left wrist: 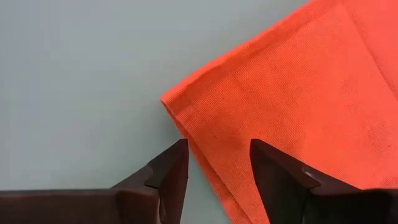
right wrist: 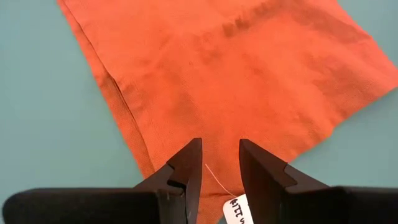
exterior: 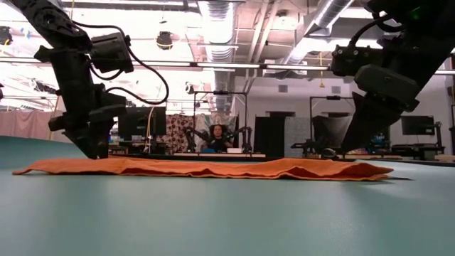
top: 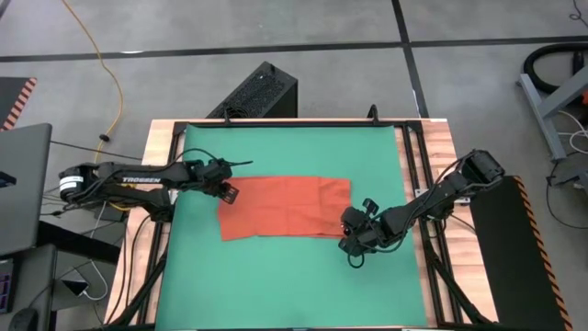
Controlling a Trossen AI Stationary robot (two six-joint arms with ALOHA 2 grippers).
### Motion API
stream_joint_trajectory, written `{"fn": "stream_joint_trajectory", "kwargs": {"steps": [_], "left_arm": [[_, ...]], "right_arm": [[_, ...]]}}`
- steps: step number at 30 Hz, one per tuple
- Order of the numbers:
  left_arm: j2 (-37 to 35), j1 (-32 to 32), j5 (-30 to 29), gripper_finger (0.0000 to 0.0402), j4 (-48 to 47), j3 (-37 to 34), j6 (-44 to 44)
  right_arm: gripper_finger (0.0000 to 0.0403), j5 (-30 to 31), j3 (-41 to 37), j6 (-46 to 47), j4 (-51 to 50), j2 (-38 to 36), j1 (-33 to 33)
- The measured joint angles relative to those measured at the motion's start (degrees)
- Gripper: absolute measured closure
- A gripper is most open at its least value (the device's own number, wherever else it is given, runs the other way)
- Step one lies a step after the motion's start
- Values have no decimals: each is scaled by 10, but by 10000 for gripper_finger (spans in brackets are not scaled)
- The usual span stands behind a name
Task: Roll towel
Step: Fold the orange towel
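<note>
The orange-red towel [top: 285, 207] lies flat on the green mat [top: 294, 285] and is folded into a long strip that runs left to right; it also shows in the low view [exterior: 213, 168]. My left gripper [top: 230, 193] is open and low at the towel's left end, with a finger on either side of the edge [left wrist: 186, 134]. My right gripper [top: 353, 232] is open and low at the towel's near right corner, where a small white tag [right wrist: 239, 211] shows between its fingers. My left gripper points down with its open fingers on either side of the towel's left edge [left wrist: 199, 155]; I cannot tell whether they touch the cloth. My right gripper slants down over the tag corner [right wrist: 214, 177] with its fingers open; I cannot tell whether they touch the cloth.
A black box [top: 262, 92] stands just beyond the table's far edge. A laptop [top: 18, 184] sits off the table's left side. Bare green mat lies near and far of the towel. A person [exterior: 213, 135] sits far back in the room.
</note>
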Motion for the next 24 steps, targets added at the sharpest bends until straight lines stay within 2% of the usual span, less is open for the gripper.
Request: {"fn": "stream_joint_trajectory", "kwargs": {"steps": [15, 19, 24], "left_arm": [[42, 26, 35, 246, 40, 2, 8], [27, 26, 47, 288, 40, 1, 3], [22, 26, 46, 369, 41, 0, 11]], "right_arm": [[274, -12, 0, 0, 5, 0, 4], [274, -12, 0, -1, 5, 0, 4], [274, -12, 0, -2, 5, 0, 4]]}}
